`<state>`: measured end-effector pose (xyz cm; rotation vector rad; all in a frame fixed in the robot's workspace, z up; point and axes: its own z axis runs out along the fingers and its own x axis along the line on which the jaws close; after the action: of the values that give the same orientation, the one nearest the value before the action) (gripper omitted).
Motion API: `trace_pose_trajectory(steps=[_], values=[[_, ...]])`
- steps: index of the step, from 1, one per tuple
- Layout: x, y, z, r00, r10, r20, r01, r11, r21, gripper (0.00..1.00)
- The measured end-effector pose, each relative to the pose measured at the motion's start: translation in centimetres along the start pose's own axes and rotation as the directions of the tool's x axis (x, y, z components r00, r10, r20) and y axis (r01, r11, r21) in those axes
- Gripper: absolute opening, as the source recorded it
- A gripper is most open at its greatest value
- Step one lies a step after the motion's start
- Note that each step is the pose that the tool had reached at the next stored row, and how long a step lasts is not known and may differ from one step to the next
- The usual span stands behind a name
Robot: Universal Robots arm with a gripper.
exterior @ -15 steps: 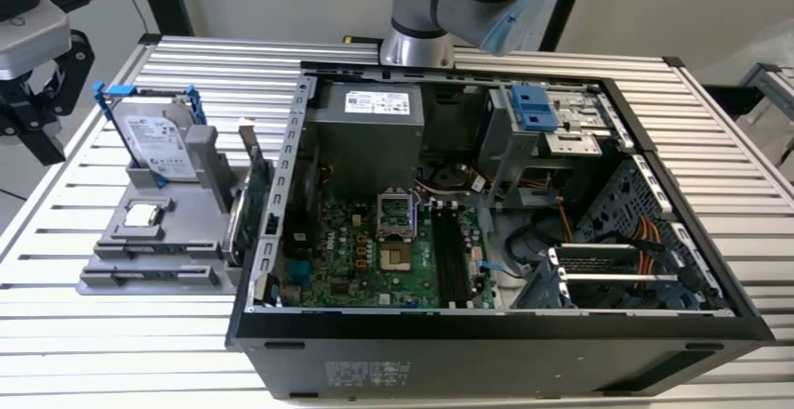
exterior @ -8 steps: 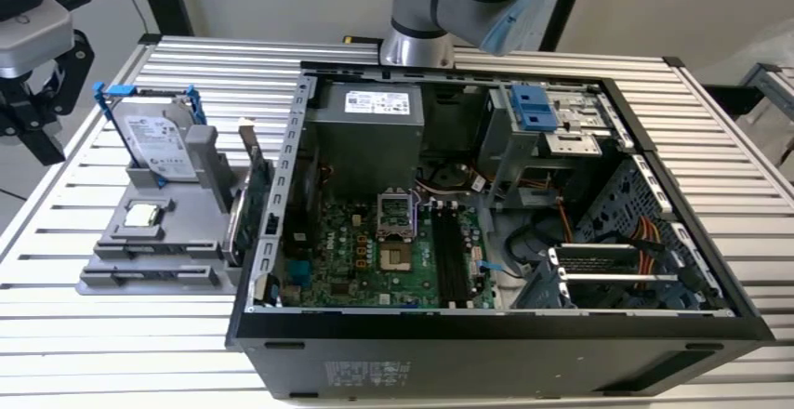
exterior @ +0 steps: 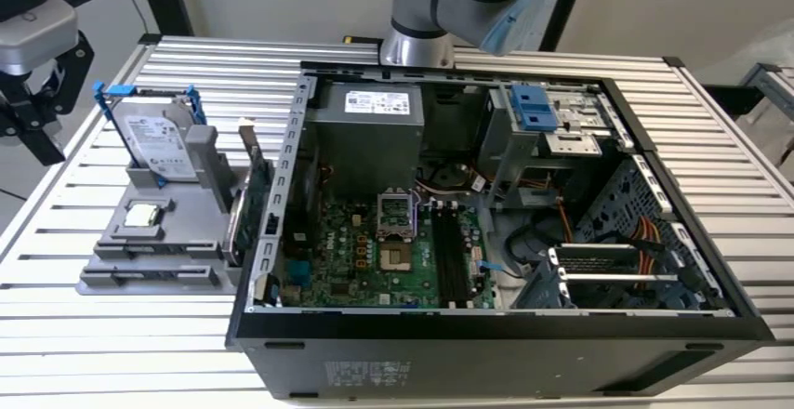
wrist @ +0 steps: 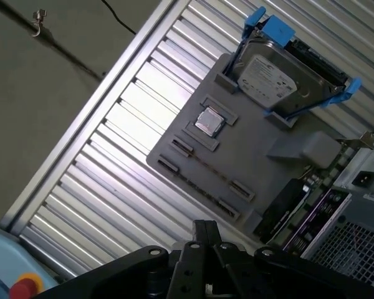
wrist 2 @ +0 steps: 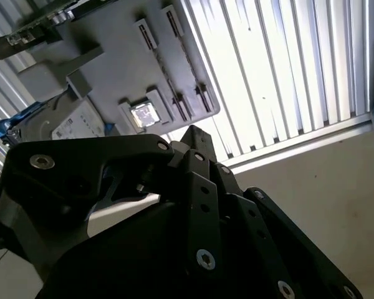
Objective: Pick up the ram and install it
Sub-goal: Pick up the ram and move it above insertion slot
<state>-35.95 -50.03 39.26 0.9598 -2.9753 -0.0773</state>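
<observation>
Exterior view: a slatted metal table (exterior: 112, 335) carries an open computer case (exterior: 496, 353) lying on its side, and the arm (exterior: 459, 0) rises behind the case. Inside the case the green motherboard (exterior: 360, 260) faces up, and its long black memory slots (exterior: 449, 256) run side by side near the middle. On the exterior view's left of the case sits a grey holder (exterior: 149, 274). A hard drive (exterior: 155, 144) in a blue frame stands upright at the holder's far end. A green card (exterior: 252, 206) with a metal bracket stands on edge between the holder and the case wall. The gripper (exterior: 37, 135) hangs at the exterior view's left edge, raised above the table and apart from the holder, beside the hard drive. In both wrist views its linkages converge on a single tip, so the fingers (wrist: 204, 229) are pressed together with nothing between them. A square processor chip (wrist: 209, 121) lies flat in a recess of the holder. Just beside it, in the first wrist view, the ram (wrist: 210, 169) shows as a thin strip seen edge-on. It sits in the holder between two slotted end blocks, untouched, and its colour cannot be made out.
</observation>
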Motion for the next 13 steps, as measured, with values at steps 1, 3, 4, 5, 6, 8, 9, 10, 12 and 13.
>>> trace_pose_trajectory(steps=[1,3,4,5,6,8,9,10,12,13], values=[[0.0,0.0,0.0,1.0,-0.004,-0.0002,0.004,1.0,0.0,0.0],[0.0,0.0,0.0,0.9999,-0.01,0.0005,0.01,0.9999,0.0002,0.0],[0.0,0.01,0.0,0.9999,-0.013,0.0009,0.013,0.9999,0.0001,0.0],[0.0,0.01,-0.01,0.9999,-0.016,0.0012,0.016,0.9999,0.0001,0.0],[0.0,0.01,-0.01,0.9998,-0.019,0.0013,0.019,0.9998,0.0001,0.0],[0.0,0.01,-0.01,0.9997,-0.023,0.0011,0.023,0.9997,0.0002,0.0],[0.0,0.0,0.0,0.9997,-0.026,0.0011,0.026,0.9997,0.0002,0.0],[0.0,0.0,0.0,0.9996,-0.028,0.0009,0.028,0.9996,0.0002,0.0],[0.01,0.0,0.0,0.9994,-0.033,0.0007,0.033,0.9994,0.0002,0.0],[0.0,0.0,0.01,0.9993,-0.036,0.0007,0.036,0.9993,0.0001,0.0]])
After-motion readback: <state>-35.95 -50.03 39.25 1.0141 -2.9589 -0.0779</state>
